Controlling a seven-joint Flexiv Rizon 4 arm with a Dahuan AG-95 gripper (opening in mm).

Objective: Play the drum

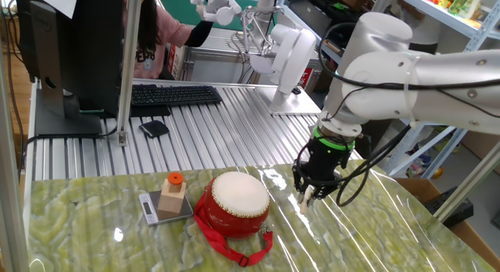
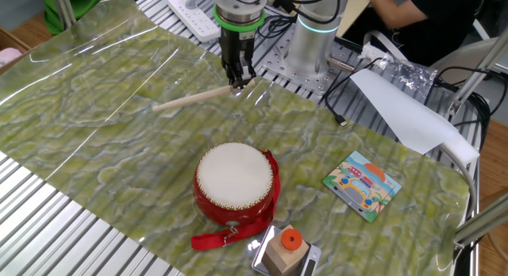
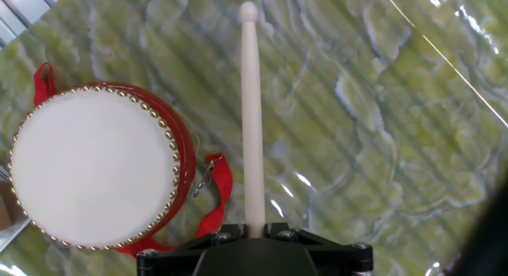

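Beside the drum, the hand grips a drumstick.

Table was ribbed aluminium slats w/ a glossy green marbled mat laid over the front part; overhead lights glared off it in streaks. Black keyboard and dark monitor sat at the back, a small black device nearby. Metal shelving w/ assorted goods stood on one side. Person in pink top sat behind the desk. White power strip, loose white sheet and cables lay at the mat's far edge.
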